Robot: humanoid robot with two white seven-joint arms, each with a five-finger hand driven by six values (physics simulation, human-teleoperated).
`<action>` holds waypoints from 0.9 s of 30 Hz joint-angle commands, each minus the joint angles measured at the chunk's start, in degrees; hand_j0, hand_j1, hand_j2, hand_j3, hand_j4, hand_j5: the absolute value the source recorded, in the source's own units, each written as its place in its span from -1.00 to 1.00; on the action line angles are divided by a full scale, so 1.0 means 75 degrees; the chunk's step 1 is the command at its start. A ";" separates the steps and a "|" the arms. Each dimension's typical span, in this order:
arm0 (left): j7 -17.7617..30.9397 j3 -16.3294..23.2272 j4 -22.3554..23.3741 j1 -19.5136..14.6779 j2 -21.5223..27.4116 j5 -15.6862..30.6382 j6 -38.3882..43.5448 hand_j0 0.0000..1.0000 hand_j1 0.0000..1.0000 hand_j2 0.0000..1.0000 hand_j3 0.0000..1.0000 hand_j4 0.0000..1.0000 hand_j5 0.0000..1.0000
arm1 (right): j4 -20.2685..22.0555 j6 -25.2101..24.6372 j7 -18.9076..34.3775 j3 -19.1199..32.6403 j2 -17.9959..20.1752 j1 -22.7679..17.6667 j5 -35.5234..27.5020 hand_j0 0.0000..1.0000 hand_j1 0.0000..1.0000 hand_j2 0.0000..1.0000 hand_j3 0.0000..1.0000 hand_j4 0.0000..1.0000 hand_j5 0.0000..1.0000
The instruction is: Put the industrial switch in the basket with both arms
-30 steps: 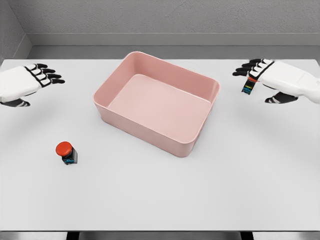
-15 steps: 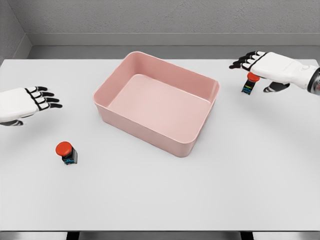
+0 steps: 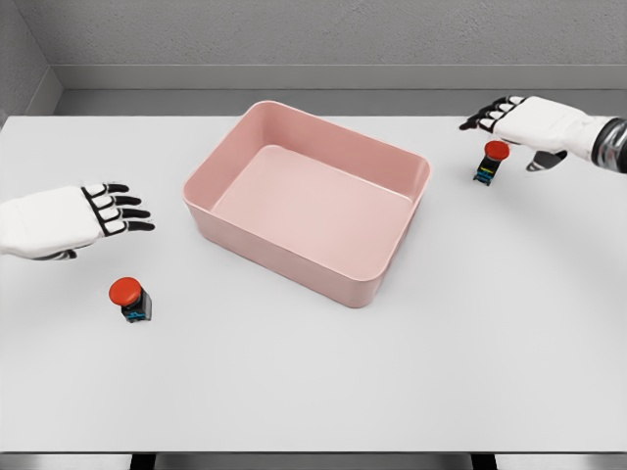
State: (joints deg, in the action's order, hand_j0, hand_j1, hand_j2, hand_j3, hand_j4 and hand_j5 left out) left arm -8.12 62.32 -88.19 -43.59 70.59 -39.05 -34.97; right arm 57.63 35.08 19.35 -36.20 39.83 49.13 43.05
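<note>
Two switches [image 3: 129,299] [image 3: 489,162] | pink basket [image 3: 306,201] | no legible writing

You are looking at a bare simulated test bench, not a lived-in room: a plain white table [image 3: 313,392] fills the view, and from 10 to 2 o'clock a flat grey wall [image 3: 323,34] with a lighter baseboard band closes it off. The even, shadowless rendering, the textureless surfaces and the single pink basket [image 3: 392,269] near centre mark it as a lab-style staging scene built for robot trials.
</note>
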 commanded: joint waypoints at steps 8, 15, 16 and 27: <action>-0.0042 0.0573 -0.0066 -0.0012 0.0373 0.0073 -0.0004 1.00 1.00 1.00 1.00 1.00 1.00 | -0.1285 -0.0010 0.0139 -0.0575 -0.0740 0.0492 0.0154 1.00 1.00 1.00 1.00 1.00 1.00; -0.0066 0.0773 -0.0089 -0.0024 0.0127 0.0073 -0.0004 1.00 1.00 1.00 1.00 1.00 1.00 | -0.1332 -0.0010 0.0139 -0.0763 -0.0810 0.0609 0.0154 1.00 1.00 1.00 1.00 1.00 1.00; -0.0066 0.0773 -0.0101 -0.0024 0.0080 0.0073 -0.0004 1.00 1.00 1.00 1.00 1.00 1.00 | -0.1332 -0.0010 0.0139 -0.0763 -0.0810 0.0609 0.0154 1.00 1.00 1.00 1.00 1.00 1.00; -0.0054 0.1054 -0.0288 -0.0024 -0.0049 0.0050 -0.0004 1.00 1.00 1.00 1.00 1.00 1.00 | -0.1906 -0.0010 0.0151 -0.0798 -0.0986 0.0809 0.0389 1.00 1.00 1.00 1.00 1.00 1.00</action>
State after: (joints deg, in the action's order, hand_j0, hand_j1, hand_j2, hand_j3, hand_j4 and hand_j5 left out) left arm -8.50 69.93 -89.93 -43.77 70.51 -39.00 -34.96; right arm 44.12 35.10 20.50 -42.23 32.60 55.11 45.92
